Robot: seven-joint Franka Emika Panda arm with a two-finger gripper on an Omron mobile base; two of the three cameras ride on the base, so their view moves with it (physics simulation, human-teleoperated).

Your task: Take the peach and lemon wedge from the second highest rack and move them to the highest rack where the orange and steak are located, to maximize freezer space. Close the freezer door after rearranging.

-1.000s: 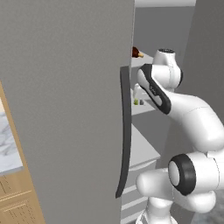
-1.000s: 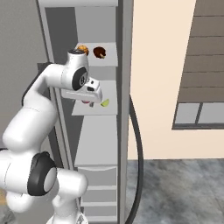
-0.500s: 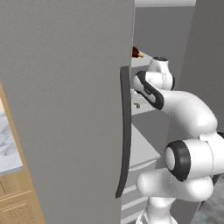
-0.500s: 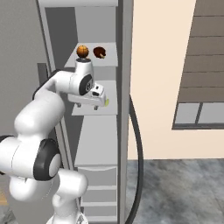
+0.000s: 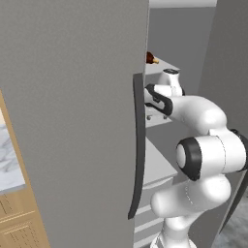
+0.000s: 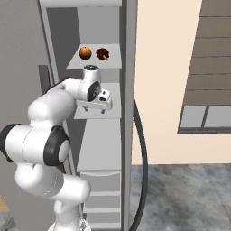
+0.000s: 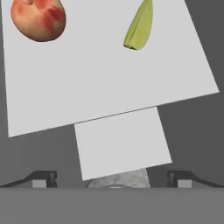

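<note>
Peach (image 7: 38, 19) and lemon wedge (image 7: 139, 27) lay on a pale grey shelf plate (image 7: 105, 92) at the top of the hand view, the peach at the upper left and the wedge at the upper right, well apart from each other and both untouched. The gripper (image 7: 111, 179) sat at the bottom of that view with its two dark fingertips (image 7: 43, 177) spread wide, one near the lower left corner and the other near the lower right, and nothing lay between them. A smaller pale plate showed below the larger one, between the fingertips.

In the right base view the white arm rose from the lower left, bent at a dark elbow joint, and reached up and to the right into the open freezer, so that the hand (image 6: 104, 97) hung at the centre of the frame, just over the second shelf from the top. The highest rack (image 6: 115, 62) lay right above the hand, and on it sat the orange (image 6: 85, 53) at the left and the steak (image 6: 103, 54) just beside it at the right.

In the left base view the freezer door (image 5: 72, 121) filled the left and centre of the frame, its long dark handle (image 5: 138, 145) running down the middle. The arm came up from the lower right and reached up to just beside the door's edge at centre right, where the hand was visible. A bit of the steak (image 5: 151, 59) showed past the door's edge at the upper centre.
</note>
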